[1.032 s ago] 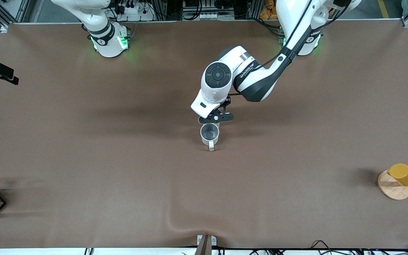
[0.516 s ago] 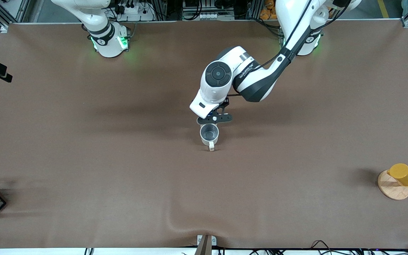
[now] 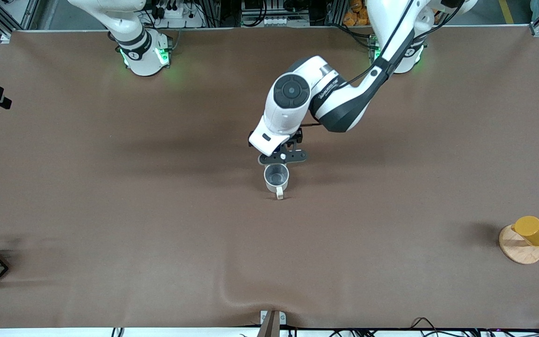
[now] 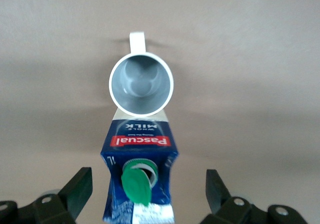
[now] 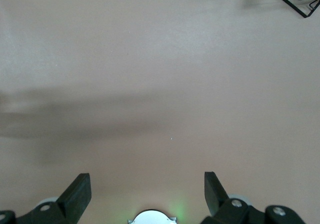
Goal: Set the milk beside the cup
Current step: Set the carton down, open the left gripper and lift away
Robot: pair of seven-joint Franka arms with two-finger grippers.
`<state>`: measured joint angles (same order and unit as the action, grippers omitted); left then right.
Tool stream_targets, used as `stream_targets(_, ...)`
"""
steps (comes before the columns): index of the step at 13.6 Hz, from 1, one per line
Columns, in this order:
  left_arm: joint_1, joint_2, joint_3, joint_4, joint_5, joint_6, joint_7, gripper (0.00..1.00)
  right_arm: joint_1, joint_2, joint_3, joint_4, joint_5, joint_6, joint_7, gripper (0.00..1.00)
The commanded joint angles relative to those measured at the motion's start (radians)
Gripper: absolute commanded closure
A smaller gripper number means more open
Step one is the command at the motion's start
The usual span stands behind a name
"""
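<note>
Left gripper [image 4: 145,191] over the milk [image 4: 140,176], fingers [image 4: 77,189] spread wide, clear of the carton. Milk upright on the brown table [image 3: 110,210], touching the cup [image 3: 276,178], just farther from the front camera. Right gripper [image 5: 145,191] waiting with fingers apart over bare brown cloth. Cables along the table's edges.

Glossy printed milk [image 4: 140,179] carton, smooth glazed cup [image 4: 141,84], matt cloth table [image 3: 110,210].
</note>
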<state>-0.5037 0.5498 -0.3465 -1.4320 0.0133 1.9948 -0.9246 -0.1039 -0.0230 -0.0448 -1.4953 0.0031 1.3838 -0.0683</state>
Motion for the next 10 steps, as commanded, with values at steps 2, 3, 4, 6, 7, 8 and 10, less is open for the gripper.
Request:
stream_targets(2,0.043,-0.149,0.030,-0.008,0.040,-0.082,-0.016,0.00,-0.023,0.003,0.011,0.013,0.009,0.004,0.012,0.00)
stream_targets(3,0.078,-0.200,0.047,-0.008,0.083,-0.099,-0.007,0.00,-0.023,0.003,0.013,0.013,0.009,0.004,0.012,0.00)
stream_targets(4,0.137,-0.243,0.053,-0.010,0.118,-0.116,0.007,0.00,-0.025,0.003,0.011,0.013,0.011,0.004,0.012,0.00)
stream_targets(6,0.252,-0.303,0.055,-0.010,0.123,-0.213,0.117,0.00,-0.022,0.003,0.011,0.013,0.006,0.004,0.002,0.00)
stream_targets(7,0.314,-0.333,0.055,-0.013,0.116,-0.264,0.229,0.00,-0.019,0.003,0.013,0.013,0.006,0.009,0.001,0.00)
stream_targets(8,0.391,-0.358,0.050,-0.016,0.108,-0.287,0.334,0.00,-0.017,0.003,0.014,0.013,0.009,0.014,0.004,0.00)
stream_targets(10,0.506,-0.389,0.049,-0.019,0.083,-0.309,0.491,0.00,-0.017,0.000,0.014,0.013,0.020,0.012,0.002,0.00)
